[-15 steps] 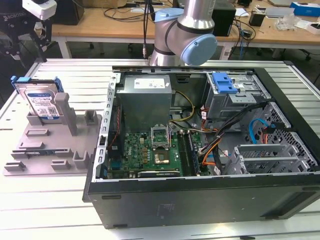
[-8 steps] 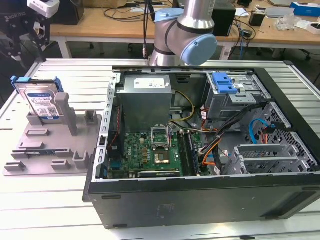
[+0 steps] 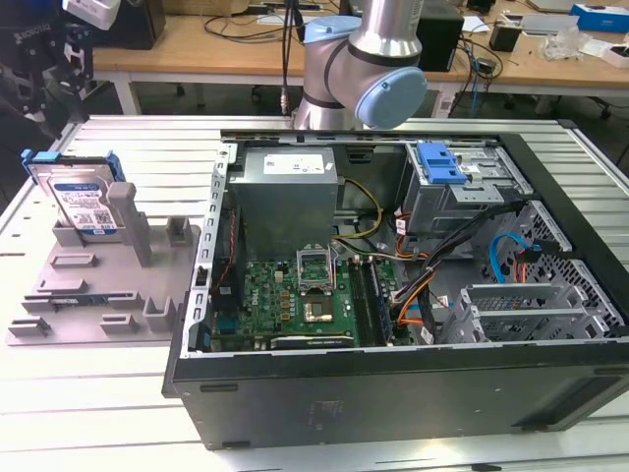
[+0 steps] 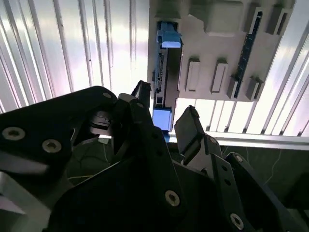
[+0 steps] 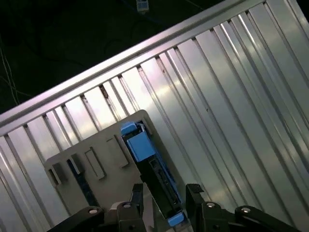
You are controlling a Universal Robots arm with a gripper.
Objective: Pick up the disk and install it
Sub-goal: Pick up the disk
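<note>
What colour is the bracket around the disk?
Blue. The bracket around the disk shows best in the exterior view.

Harsh glare across ribbed table [image 4: 72,48]; shadowed foreground.

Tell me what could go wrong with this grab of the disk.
1. The open hand is still above the disk; an off-centre grip might tilt it or jam it in the grey holder on lifting.
2. The fingers are still clear of its blue plastic edge; closing on that might let the disk slip.
</note>
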